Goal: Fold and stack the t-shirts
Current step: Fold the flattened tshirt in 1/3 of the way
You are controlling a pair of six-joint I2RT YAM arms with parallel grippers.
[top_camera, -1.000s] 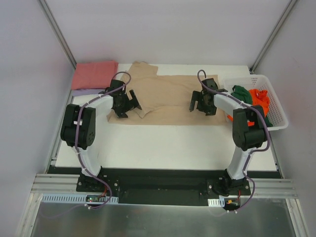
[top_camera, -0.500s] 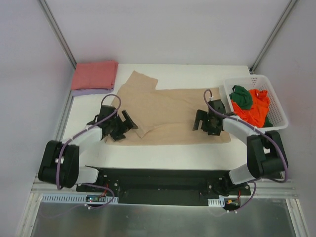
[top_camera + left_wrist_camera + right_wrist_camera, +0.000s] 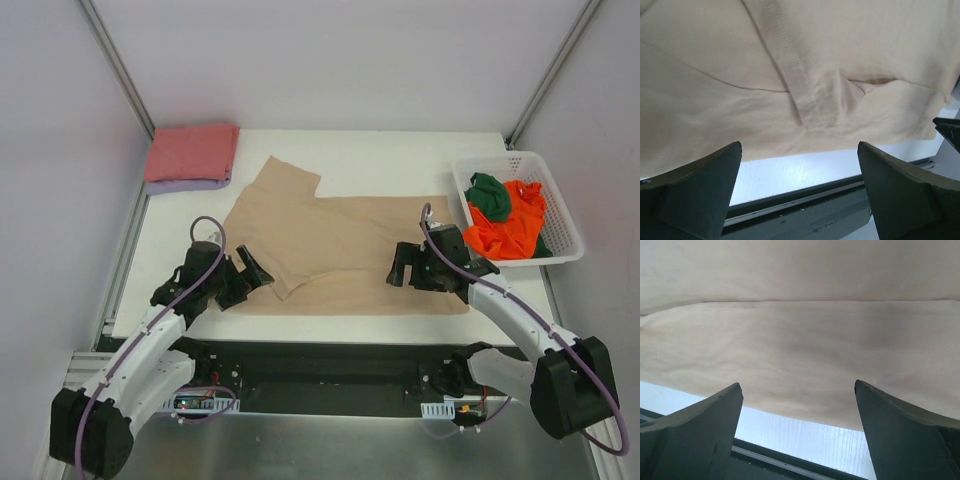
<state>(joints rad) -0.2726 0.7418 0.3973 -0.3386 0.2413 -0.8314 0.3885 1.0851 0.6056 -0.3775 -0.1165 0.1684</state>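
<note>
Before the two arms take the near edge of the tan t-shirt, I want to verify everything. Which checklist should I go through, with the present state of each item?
1. Left tool open, nothing between its fingers: ok.
2. Right tool open and empty: ok.
3. Both tools at the near hem of the tan t-shirt: ok.
4. Tan t-shirt lying flat: not ok, a fold with a seam lies ahead of the left tool.
5. Fingers touching the cloth: cannot tell.
6. Salmon pink t-shirt folded on the lavender t-shirt, away from both arms: ok.
</note>
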